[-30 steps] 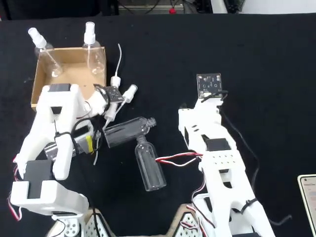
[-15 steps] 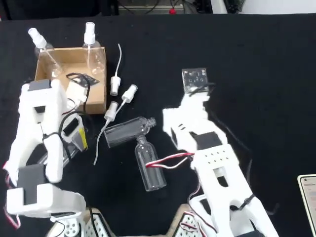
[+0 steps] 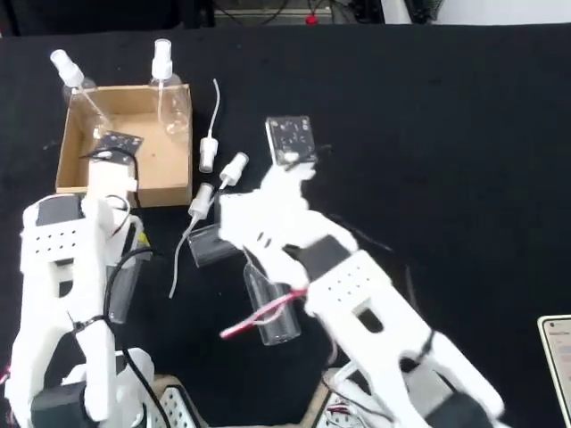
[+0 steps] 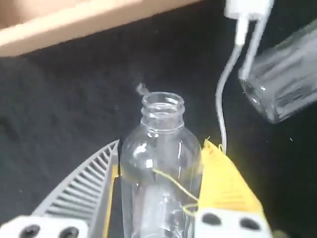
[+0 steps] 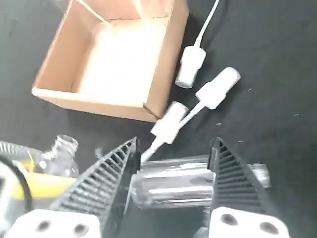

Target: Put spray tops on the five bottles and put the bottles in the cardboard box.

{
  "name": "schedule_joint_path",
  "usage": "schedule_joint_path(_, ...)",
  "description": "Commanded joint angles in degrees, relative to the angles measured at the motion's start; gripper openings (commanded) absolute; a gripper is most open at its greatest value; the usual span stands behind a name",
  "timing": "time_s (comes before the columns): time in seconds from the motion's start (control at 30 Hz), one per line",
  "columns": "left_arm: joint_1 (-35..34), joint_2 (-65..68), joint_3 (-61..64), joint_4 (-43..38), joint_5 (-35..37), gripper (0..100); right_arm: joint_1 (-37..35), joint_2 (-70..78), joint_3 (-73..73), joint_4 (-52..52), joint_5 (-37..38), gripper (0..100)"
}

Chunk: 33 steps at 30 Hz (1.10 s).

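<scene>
Left gripper [image 4: 162,146] pinches open bottle [image 4: 162,111], left, just nearer than box [image 5: 89,105]. Right gripper [image 5: 176,142] spread well above lying bottle [image 5: 173,187], centre. I fear closing off-centre rolls it into tops [image 5: 213,89]; arms crowd, may clash.

Plenty of passing room over the black table [image 3: 464,152] on the right. Left side's tight: three loose spray tops [image 3: 234,168] crowd the strip beside the cardboard box [image 3: 169,192], two capped bottles [image 3: 166,94] sit at its far corners, its middle floor open, and the right arm [image 3: 294,241] stretches across the lying bottles [image 3: 281,332]
</scene>
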Motion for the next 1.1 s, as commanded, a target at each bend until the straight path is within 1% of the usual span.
schedule_joint_path(0.0, -1.1, -2.55, 0.66, 0.53, 3.43, 7, -0.97, 8.22, -9.19, -0.09, -7.65, 22.4)
schedule_joint_path(0.13, -1.1, -2.9, 2.42, -0.97, 3.87, 7, -0.7, 21.23, -18.24, 0.09, -12.66, 22.3)
schedule_joint_path(0.33, -1.19, -2.9, 4.88, -3.43, 3.87, 6, 4.22, 38.46, -32.48, 0.35, -20.22, 22.3)
schedule_joint_path(0.6, -1.19, -2.9, 5.05, -3.43, 3.87, 6, 6.24, 54.81, -49.27, 0.44, -20.66, 22.3)
schedule_joint_path(0.8, -1.19, -2.99, 5.05, -3.43, 3.87, 6, 6.15, 60.0, -58.68, 2.55, -20.66, 22.3)
schedule_joint_path(1.07, -1.19, -2.99, 5.05, -3.16, 3.87, 6, 6.33, 68.18, -68.44, 2.73, -20.13, 22.3)
